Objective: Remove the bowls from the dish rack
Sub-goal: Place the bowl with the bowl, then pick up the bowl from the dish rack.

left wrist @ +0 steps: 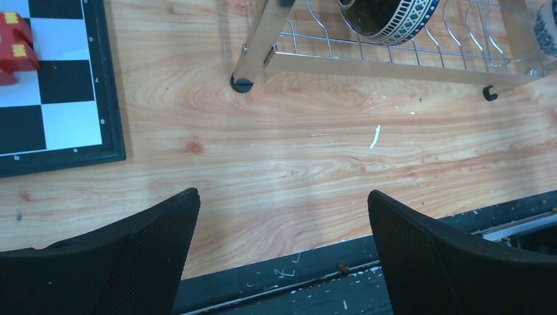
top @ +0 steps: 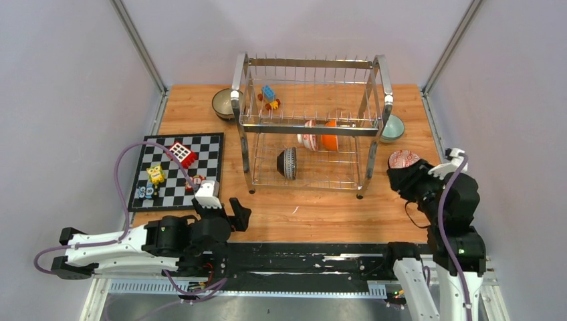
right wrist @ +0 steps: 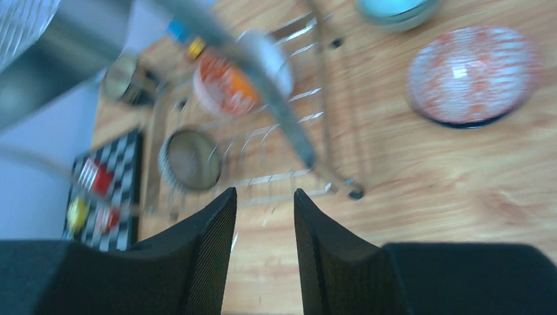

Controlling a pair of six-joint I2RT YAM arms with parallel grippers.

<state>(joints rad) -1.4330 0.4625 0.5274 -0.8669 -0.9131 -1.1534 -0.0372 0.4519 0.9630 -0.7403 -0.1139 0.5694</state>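
Left pincer [top: 237, 212], overhead view: jaws spread, low over the near part of the desk [top: 314, 210], between the board [top: 177, 170] and the rack [top: 311, 128], touching neither. I note the right pincer [top: 399, 175] just on the near side of the red bowl [top: 403, 159], which sits on the desk right of the rack. A dark bowl [top: 287, 163] stands on edge in the lower tier. An orange bowl [top: 329, 136] and a white bowl [top: 309, 136] stand side by side behind it. Toy blocks [top: 269, 95] lie on the desk behind the rack. A brown bowl [top: 222, 103] and a green bowl [top: 393, 127] rest on the desk at either end of the rack.

Left wrist view: left pincer [left wrist: 282, 197] wide, nothing between the fingers. I see a rack leg [left wrist: 253, 49] and the dark bowl [left wrist: 387, 20] ahead.

Right wrist view, blurred: right pincer [right wrist: 264, 193] at a narrow gap, holding nothing. The red bowl [right wrist: 473, 75] lies well to the right, on the desk.
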